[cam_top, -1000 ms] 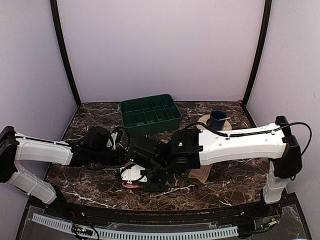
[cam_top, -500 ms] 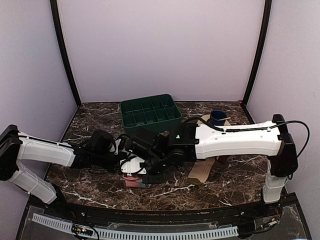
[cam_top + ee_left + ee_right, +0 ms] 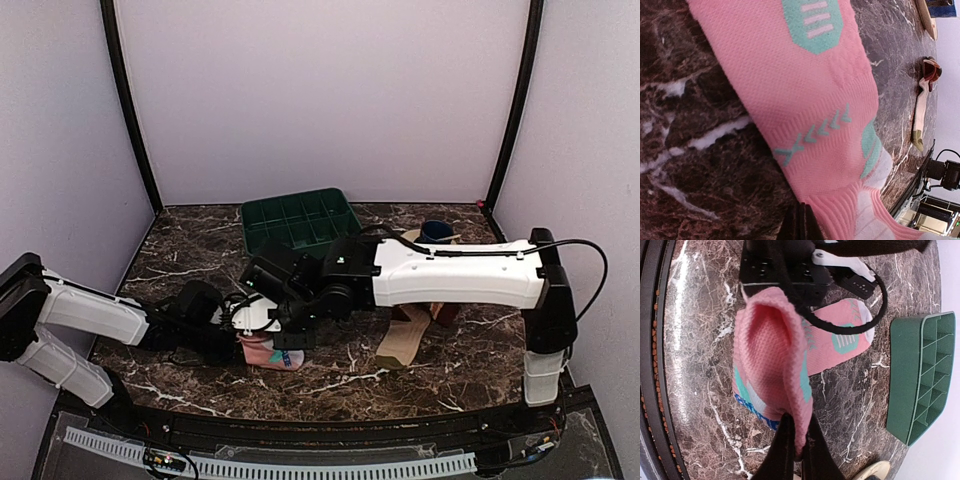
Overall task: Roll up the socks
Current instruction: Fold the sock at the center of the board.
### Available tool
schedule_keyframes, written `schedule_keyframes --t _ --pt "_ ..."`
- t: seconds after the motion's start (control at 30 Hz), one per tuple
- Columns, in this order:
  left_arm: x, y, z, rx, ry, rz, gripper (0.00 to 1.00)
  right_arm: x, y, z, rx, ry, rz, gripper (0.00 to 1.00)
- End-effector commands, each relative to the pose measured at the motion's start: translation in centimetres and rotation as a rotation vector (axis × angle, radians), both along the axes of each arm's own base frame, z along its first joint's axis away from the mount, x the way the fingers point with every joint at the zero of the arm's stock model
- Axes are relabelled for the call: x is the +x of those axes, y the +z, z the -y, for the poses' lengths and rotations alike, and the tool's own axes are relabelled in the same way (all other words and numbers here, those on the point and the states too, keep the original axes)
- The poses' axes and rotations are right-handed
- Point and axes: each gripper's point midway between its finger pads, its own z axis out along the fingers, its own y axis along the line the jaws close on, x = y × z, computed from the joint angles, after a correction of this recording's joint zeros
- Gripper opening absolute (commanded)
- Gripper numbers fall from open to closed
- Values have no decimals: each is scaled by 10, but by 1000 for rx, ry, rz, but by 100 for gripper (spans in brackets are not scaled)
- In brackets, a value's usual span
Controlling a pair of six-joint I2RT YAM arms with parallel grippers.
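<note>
The pink sock (image 3: 268, 352) with teal and white patches lies on the marble table, left of centre near the front. My right gripper (image 3: 287, 325) is shut on its cuff; in the right wrist view the fingers (image 3: 796, 427) pinch a raised fold of the pink sock (image 3: 772, 355) over the rest of it. My left gripper (image 3: 232, 340) lies low at the sock's left end. In the left wrist view its shut fingertips (image 3: 801, 220) pinch the edge of the pink sock (image 3: 805, 90). The tan-beige sock (image 3: 403, 338) lies flat to the right, also in the left wrist view (image 3: 920, 120).
A green compartment tray (image 3: 305, 252) stands at the back centre, also in the right wrist view (image 3: 920, 375). A blue cup (image 3: 436, 236) on a tan disc stands at the back right. Both arms cross the table's front half.
My right gripper has moved left and back with the sock's cuff, lifting the fold over the sock. My left gripper has shifted a little toward the front, staying at the sock.
</note>
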Motion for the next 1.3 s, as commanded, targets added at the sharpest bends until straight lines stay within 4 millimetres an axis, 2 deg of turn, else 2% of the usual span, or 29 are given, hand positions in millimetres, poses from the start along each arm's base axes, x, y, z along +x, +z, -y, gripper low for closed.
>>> schedule_keyframes --t 0.0,0.43,0.67,0.8,0.93,1.27 --pt "-3 -1 -3 -18 45 -16 0 17 16 -11 52 -14 41 0" --pt "-9 -3 -9 -77 129 -52 0 42 12 -19 64 -29 73 0" --pt "2 12 -24 -79 228 22 0 58 15 -22 60 -24 143 0" --pt "16 29 -36 -89 297 125 2 62 20 -25 71 -17 166 0" --pt "26 40 -32 -139 298 167 6 62 22 -28 80 -10 178 0" --pt "28 23 -3 -211 226 59 6 66 22 -28 88 2 195 0"
